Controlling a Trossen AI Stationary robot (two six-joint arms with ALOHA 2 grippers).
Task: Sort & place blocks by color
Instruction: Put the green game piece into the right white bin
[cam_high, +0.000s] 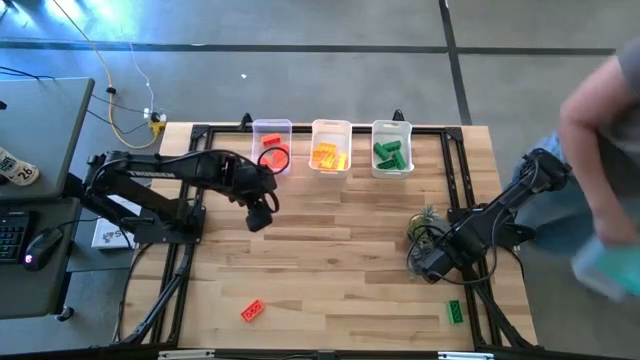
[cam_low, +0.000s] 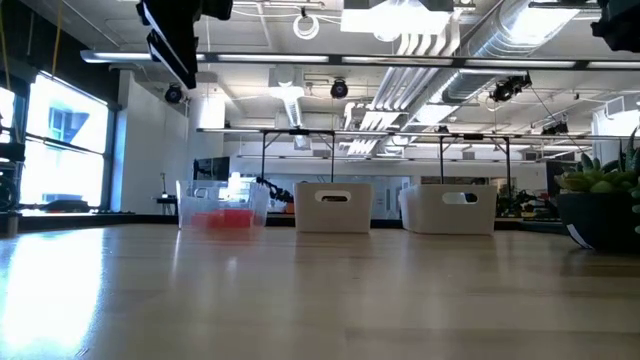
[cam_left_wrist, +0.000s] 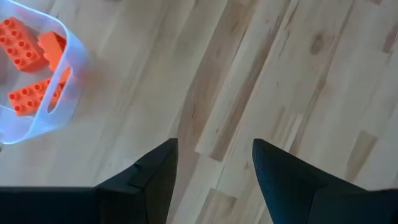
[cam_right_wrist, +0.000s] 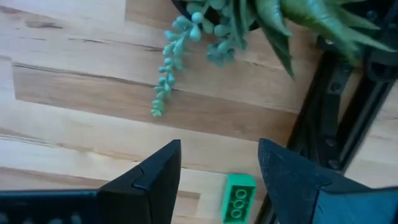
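**Blocks: two loose, rest binned**

Red block (cam_high: 253, 311) and green block (cam_high: 455, 312) lie near worktop's front edge. Others sit in three bins (cam_high: 331, 128) at back edge. Left end effector (cam_high: 259, 213) released, empty. Right end effector (cam_high: 422, 264) released beside plant (cam_high: 426, 221).

We see a pale wood table (cam_high: 330, 250) with light and tan planks and darker grain streaks. At its far edge stand one clear and two white bins: the left bin (cam_high: 271, 128) holds red blocks (cam_high: 273, 156), the middle bin (cam_high: 331, 126) orange-yellow blocks (cam_high: 328, 156), the right bin (cam_high: 392, 127) green blocks (cam_high: 390, 155). A single red block (cam_high: 252, 311) lies near the front left, and a single green block (cam_high: 455, 311) near the front right. We note the plant (cam_high: 425, 222) in grey-green with a bluish-green beaded strand, in a dark pot. The left gripper (cam_high: 258, 220) and the right gripper (cam_high: 425, 270) are both black, on dark arms. The frame around the table is black.
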